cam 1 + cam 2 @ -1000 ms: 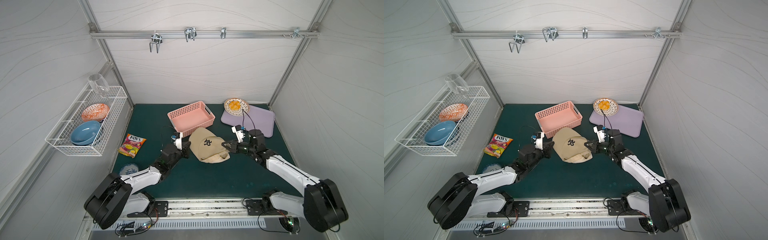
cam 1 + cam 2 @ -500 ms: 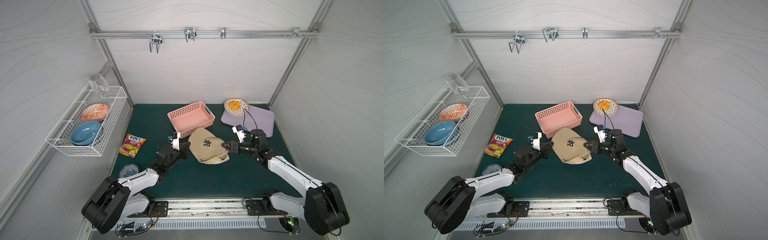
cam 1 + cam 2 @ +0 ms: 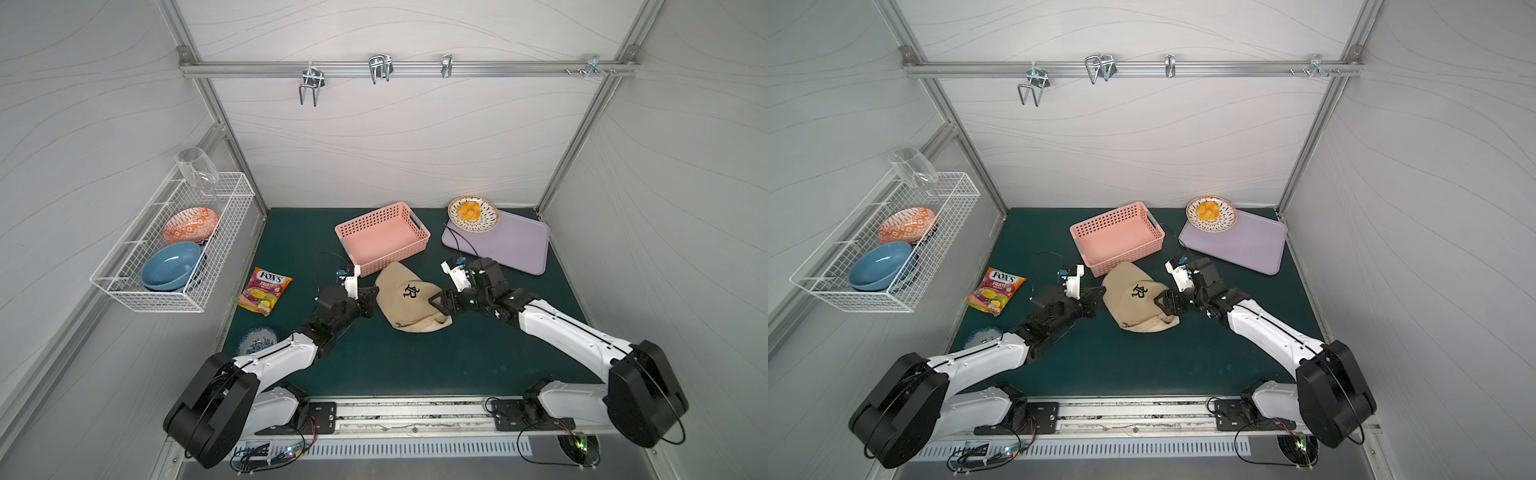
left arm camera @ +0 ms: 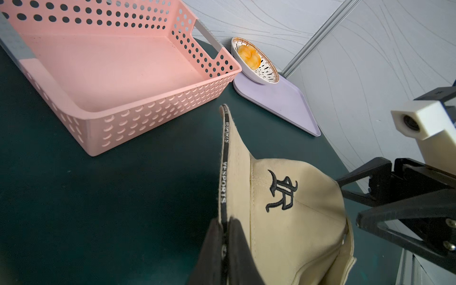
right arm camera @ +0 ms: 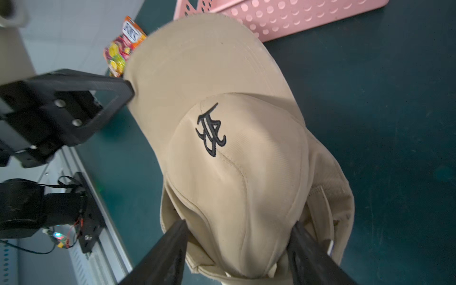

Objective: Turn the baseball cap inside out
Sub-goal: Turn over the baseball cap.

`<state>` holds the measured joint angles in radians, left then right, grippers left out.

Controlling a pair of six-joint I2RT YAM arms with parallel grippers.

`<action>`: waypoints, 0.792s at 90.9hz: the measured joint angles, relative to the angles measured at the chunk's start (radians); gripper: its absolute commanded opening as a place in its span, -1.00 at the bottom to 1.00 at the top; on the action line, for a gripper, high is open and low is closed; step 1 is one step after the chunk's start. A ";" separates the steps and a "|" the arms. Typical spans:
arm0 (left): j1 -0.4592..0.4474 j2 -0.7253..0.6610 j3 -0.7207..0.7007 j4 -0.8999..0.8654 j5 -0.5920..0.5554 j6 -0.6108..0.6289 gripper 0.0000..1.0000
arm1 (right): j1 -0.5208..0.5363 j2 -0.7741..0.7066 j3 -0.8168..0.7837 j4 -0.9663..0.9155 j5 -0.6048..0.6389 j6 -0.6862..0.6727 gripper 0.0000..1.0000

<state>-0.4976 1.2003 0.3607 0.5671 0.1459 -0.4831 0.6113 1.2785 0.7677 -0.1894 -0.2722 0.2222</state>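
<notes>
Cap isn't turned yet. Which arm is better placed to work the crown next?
Right, probably. The right hand is open, its jaws either side of the back of the baseball cap crown, while the left hand is shut on the brim edge, anchoring it.

Both top views are bright, evenly lit from overhead, with only faint soft shadows on the dark table (image 3: 395, 365); straight lines bow near the frame edges. In the right wrist view the right claw (image 5: 239, 223) is blurred close up and the baseball cap (image 5: 259, 148) shows a pale sheen.
</notes>
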 measured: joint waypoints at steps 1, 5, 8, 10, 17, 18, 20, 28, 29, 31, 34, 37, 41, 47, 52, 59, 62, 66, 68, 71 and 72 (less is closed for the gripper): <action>0.000 -0.001 0.000 -0.002 0.000 0.000 -1.00 | 0.003 0.005 0.004 -0.005 0.009 -0.005 0.42; 0.000 -0.003 0.001 -0.011 -0.001 0.000 -1.00 | 0.013 0.020 0.015 -0.023 0.036 -0.013 0.46; 0.000 -0.005 0.002 -0.020 -0.004 0.000 -1.00 | 0.019 0.032 0.021 -0.034 0.056 -0.022 0.48; 0.000 -0.006 0.003 -0.025 -0.007 0.001 -1.00 | 0.023 0.038 0.023 -0.039 0.066 -0.026 0.50; -0.001 -0.011 0.004 -0.048 -0.021 0.005 -1.00 | 0.037 0.046 0.024 -0.061 0.091 -0.048 0.53; 0.000 -0.011 0.004 -0.050 -0.024 0.006 -1.00 | 0.040 0.046 0.024 -0.064 0.093 -0.050 0.53; 0.000 -0.012 0.005 -0.054 -0.027 0.008 -1.00 | 0.044 0.046 0.024 -0.070 0.098 -0.058 0.54; 0.000 -0.014 0.010 -0.071 -0.041 0.015 -1.00 | 0.064 0.042 0.024 -0.084 0.112 -0.080 0.54; 0.000 -0.014 0.012 -0.074 -0.042 0.016 -1.00 | 0.066 0.042 0.023 -0.084 0.113 -0.082 0.54; 0.000 -0.014 0.015 -0.079 -0.043 0.017 -1.00 | 0.073 0.039 0.022 -0.085 0.115 -0.090 0.53; 0.000 -0.014 0.019 -0.085 -0.045 0.018 -1.00 | 0.081 0.035 0.021 -0.085 0.115 -0.102 0.53; 0.000 -0.014 0.024 -0.092 -0.046 0.019 -1.00 | 0.090 0.030 0.019 -0.082 0.113 -0.118 0.53; 0.000 -0.014 0.032 -0.110 -0.047 0.019 -1.00 | 0.102 0.025 0.015 -0.076 0.105 -0.142 0.53; 0.000 -0.016 0.053 -0.148 -0.045 0.019 -1.00 | 0.124 0.020 0.002 -0.054 0.079 -0.206 0.54; 0.000 -0.021 0.071 -0.176 -0.044 0.019 -1.00 | 0.149 0.019 -0.013 -0.036 0.045 -0.286 0.54; 0.000 -0.033 0.092 -0.208 -0.040 0.019 -1.00 | 0.177 0.019 -0.028 -0.020 -0.005 -0.389 0.54; 0.000 -0.038 0.101 -0.222 -0.039 0.020 -1.00 | 0.185 0.019 -0.031 -0.017 -0.023 -0.429 0.54; 0.000 -0.040 0.108 -0.232 -0.038 0.021 -1.00 | 0.192 0.023 -0.031 -0.007 -0.045 -0.484 0.54; 0.000 -0.040 0.112 -0.239 -0.037 0.022 -1.00 | 0.193 0.025 -0.030 -0.001 -0.053 -0.510 0.54; 0.000 -0.040 0.116 -0.247 -0.037 0.023 -1.00 | 0.193 0.032 -0.028 0.006 -0.061 -0.542 0.54; 0.000 -0.040 0.117 -0.248 -0.037 0.023 -1.00 | 0.193 0.034 -0.027 0.009 -0.063 -0.554 0.55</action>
<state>-0.4980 1.1599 0.4774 0.3187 0.1093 -0.4599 0.8047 1.3128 0.7403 -0.1806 -0.3351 -0.3321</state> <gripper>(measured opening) 0.096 0.770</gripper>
